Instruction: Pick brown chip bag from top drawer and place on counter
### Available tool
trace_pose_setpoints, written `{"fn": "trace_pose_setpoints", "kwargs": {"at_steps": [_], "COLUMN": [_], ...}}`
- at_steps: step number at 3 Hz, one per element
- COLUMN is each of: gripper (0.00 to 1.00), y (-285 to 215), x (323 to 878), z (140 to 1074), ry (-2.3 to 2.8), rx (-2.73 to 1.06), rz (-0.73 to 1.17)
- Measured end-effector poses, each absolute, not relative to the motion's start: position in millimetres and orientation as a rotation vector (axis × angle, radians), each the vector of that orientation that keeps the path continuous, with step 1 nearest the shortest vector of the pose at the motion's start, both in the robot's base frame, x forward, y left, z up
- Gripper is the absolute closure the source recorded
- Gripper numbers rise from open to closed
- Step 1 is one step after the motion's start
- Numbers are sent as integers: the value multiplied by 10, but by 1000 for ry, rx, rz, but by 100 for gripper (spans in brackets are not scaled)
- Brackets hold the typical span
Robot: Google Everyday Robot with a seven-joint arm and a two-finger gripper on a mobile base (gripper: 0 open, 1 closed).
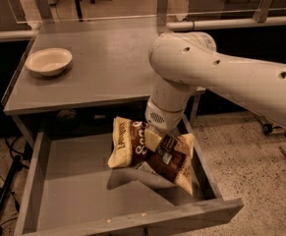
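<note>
The brown chip bag (129, 149), dark brown with cream-yellow ends, hangs tilted over the right half of the open top drawer (132, 221) and casts a shadow on the drawer floor. My gripper (155, 137) comes down from the white arm and is shut on the bag's upper middle. The bag is just below the front edge of the grey counter (108, 68). The arm's wrist hides little of the gripper.
A cream bowl (49, 61) sits on the counter's left side. A dark cabinet counter with a white rail (231, 23) runs behind and to the right. The drawer's left half has bare floor (69, 181). Speckled floor lies to the right.
</note>
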State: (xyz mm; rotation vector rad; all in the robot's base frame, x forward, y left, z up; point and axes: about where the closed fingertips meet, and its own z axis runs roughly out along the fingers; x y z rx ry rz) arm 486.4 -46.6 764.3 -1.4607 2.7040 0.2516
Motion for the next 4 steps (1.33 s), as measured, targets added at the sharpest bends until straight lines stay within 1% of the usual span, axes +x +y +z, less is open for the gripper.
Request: {"fn": "trace_pose_setpoints", "kwargs": {"at_steps": [2,3,4], "gripper": [100,100,100], "y": [-391,-369,-369], "x": [4797,4765,4761], "z": [8015,8360,8373], "ry": [2617,2548,2546], "rx": [-1463,-1454,-1453], "rz": [243,196,194]}}
